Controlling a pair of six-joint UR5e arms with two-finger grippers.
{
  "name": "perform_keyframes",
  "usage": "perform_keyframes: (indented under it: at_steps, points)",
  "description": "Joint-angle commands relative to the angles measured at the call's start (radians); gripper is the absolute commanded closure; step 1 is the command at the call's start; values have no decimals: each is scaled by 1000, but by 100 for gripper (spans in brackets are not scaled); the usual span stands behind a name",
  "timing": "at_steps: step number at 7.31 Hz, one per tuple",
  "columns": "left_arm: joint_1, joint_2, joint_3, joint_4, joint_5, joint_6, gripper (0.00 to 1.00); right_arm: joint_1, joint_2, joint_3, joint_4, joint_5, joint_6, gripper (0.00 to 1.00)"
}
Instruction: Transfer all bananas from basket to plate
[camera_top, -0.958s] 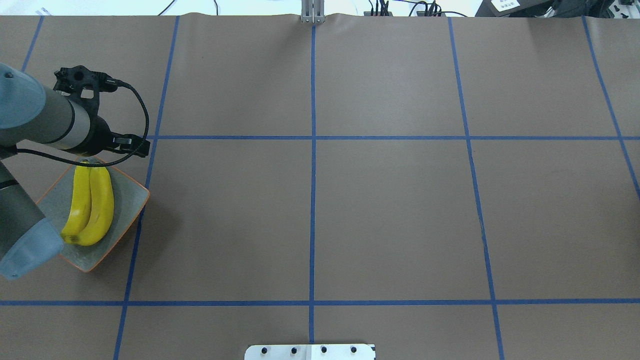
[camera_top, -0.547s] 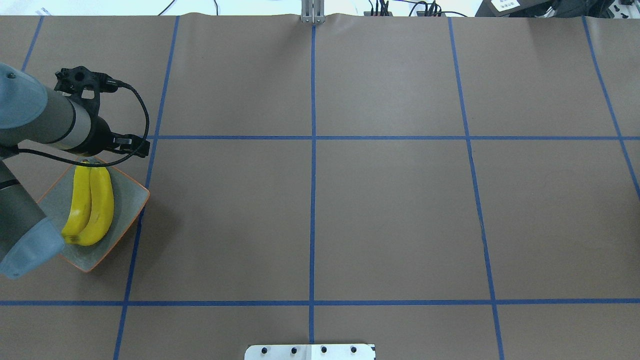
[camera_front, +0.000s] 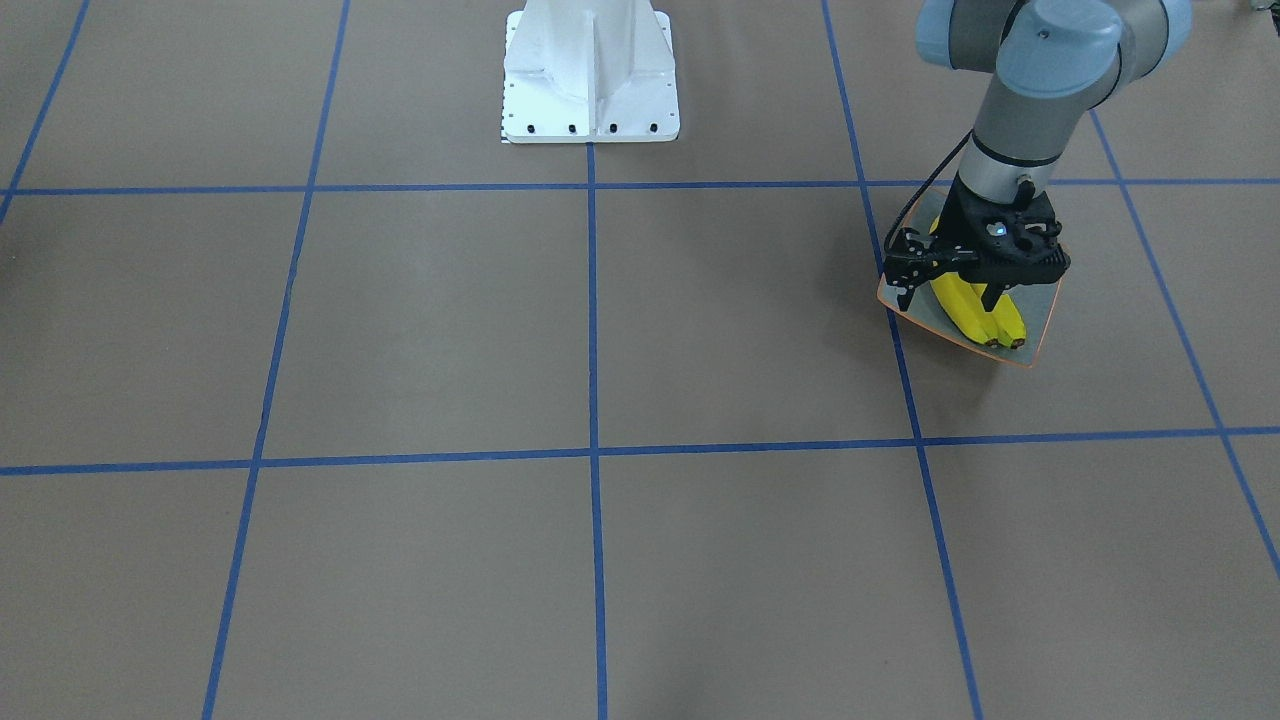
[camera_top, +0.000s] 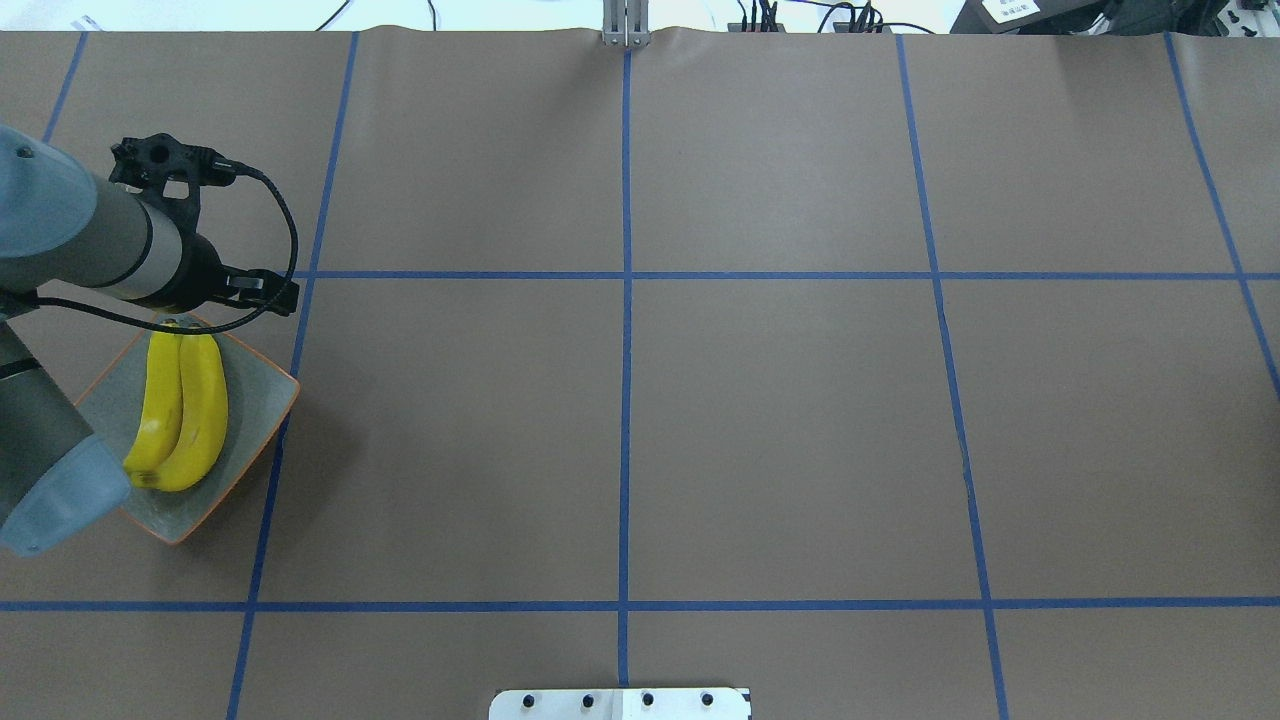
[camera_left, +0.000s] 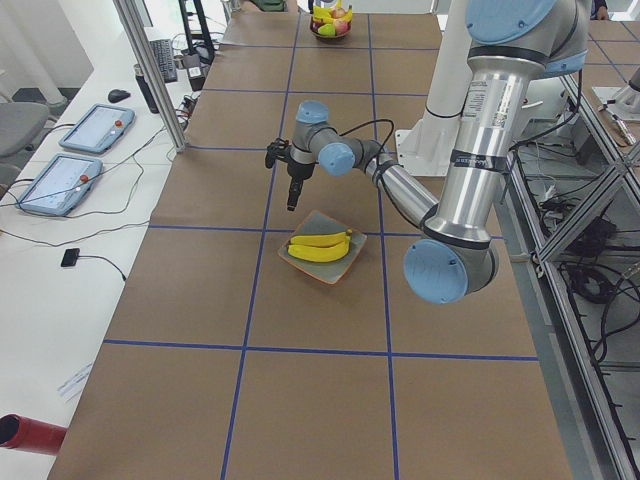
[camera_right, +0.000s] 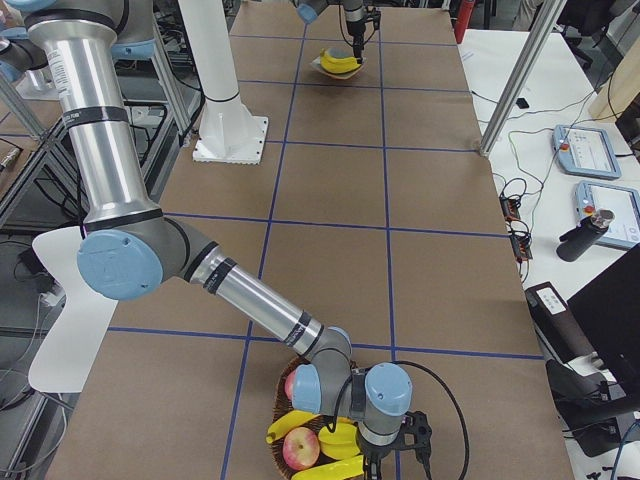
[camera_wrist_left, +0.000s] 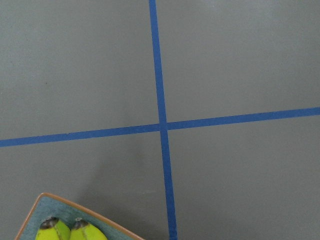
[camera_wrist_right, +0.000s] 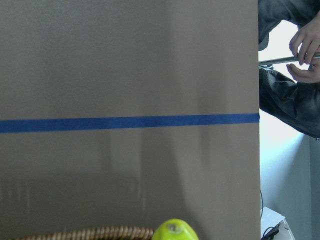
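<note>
The two plated bananas (camera_top: 203, 400) lie side by side, touching, on the plate (camera_top: 262, 400). In the overhead view their long axes run from 12 to 6 o'clock, with dark tips at the 12 o'clock end. The plate sits as a diamond at the 9 o'clock side of the table (camera_top: 780, 430), with corners at 12, 3 and 6 o'clock; the left arm (camera_top: 60, 230) covers the 9 o'clock corner. The left gripper (camera_left: 291, 198) hangs pointing down, raised over the 12 o'clock end of the plate and apart from the bananas. Its fingers are spread. The left wrist view shows two banana ends and the plate rim at 7 o'clock, with a crossing of blue tape lines (camera_wrist_left: 162, 125) near centre. The basket bananas (camera_right: 290, 426), at least two, rest in the wicker basket (camera_wrist_right: 100, 233). The basket stands at 6 o'clock of the exterior right view, on the table end at the robot's right, well apart from the plate. Two red-and-yellow apples (camera_right: 300, 450) lie with them. The right gripper (camera_right: 365, 462) points down into the basket, close to the bananas. Its fingers are spread, but any contact with the fruit cannot be told. The right wrist view shows the basket rim and a yellow-green fruit (camera_wrist_right: 172, 231) at 6 o'clock. The white robot base (camera_front: 590, 75) stands at 12 o'clock of the front-facing view.
</note>
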Motion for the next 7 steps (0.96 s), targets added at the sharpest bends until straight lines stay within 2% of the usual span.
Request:
perform_keyframes:
  at_steps: [1,5,6,7]
  points:
    - [0,0,5,0,0,2,0,-6,0,-1,0,1,0,27]
    - [0,0,36,-48,0,0,0,-15,0,-1,2,1,0,34]
    - [0,0,36,-48,0,0,0,-15,0,0,2,1,0,44]
    - [0,0,36,-49,0,0,0,-15,0,2,2,3,0,65]
